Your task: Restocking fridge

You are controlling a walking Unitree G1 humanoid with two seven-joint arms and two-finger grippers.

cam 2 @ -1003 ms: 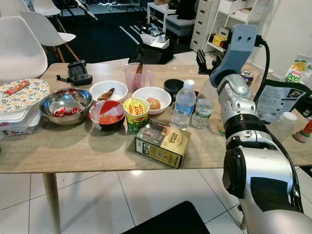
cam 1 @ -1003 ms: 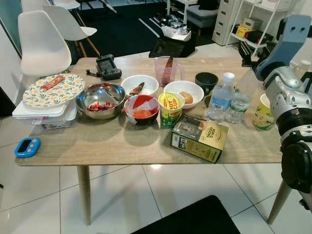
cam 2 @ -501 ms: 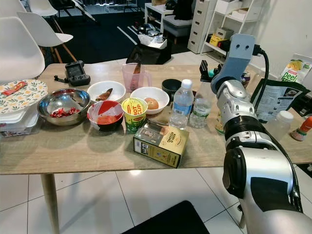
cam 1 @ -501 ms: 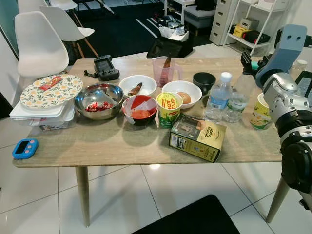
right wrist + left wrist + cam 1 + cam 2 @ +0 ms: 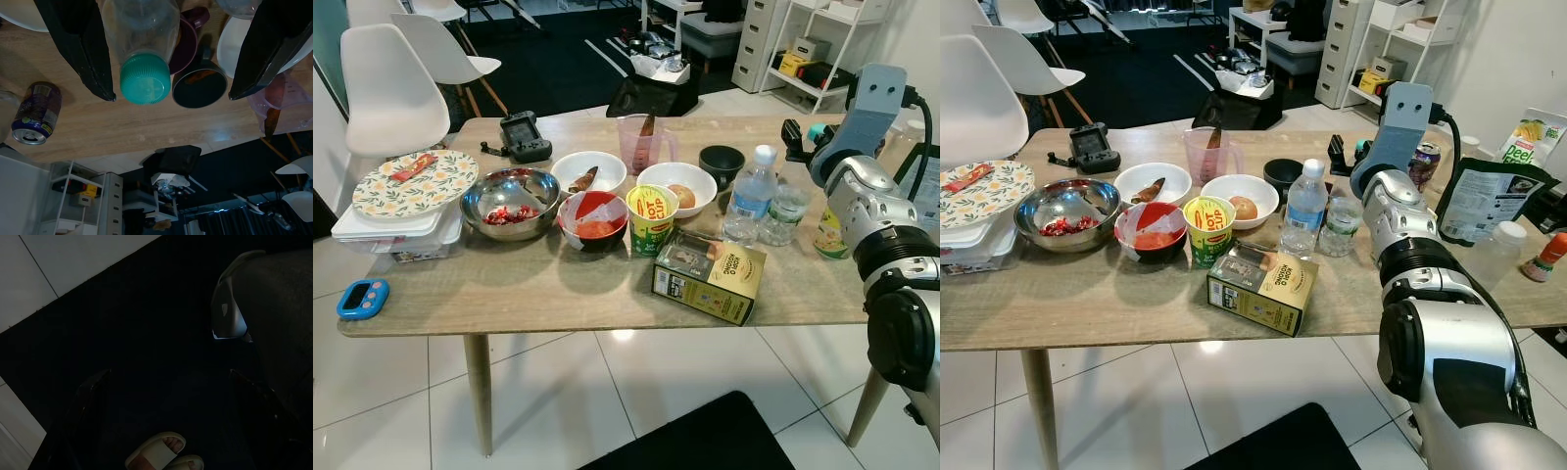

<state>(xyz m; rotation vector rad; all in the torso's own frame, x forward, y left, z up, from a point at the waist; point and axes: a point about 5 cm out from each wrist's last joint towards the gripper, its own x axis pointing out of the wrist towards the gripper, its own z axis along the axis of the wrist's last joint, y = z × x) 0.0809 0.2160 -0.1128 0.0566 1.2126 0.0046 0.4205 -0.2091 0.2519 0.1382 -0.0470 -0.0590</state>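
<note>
The green-capped bottle [image 5: 144, 54] stands to the right of the surface's [image 5: 509, 294] middle, just beside the white-capped bottle [image 5: 1304, 209]. It is thin clear plastic, probably light, smooth and easily dented; grip the body below the shoulder with moderate force. The right gripper [image 5: 171, 93] hangs over it with jaws spread apart and holding nothing; the cap sits between the fingers [image 5: 80, 44], closer to one. The left gripper [image 5: 171, 426] hangs idle, jaws apart.

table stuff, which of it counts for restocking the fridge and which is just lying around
For the job:
green-capped bottle, between the open fingers of the right gripper
white-capped bottle
purple can

Lying about:
black remote
blue timer
floral plate
yellow box
</note>
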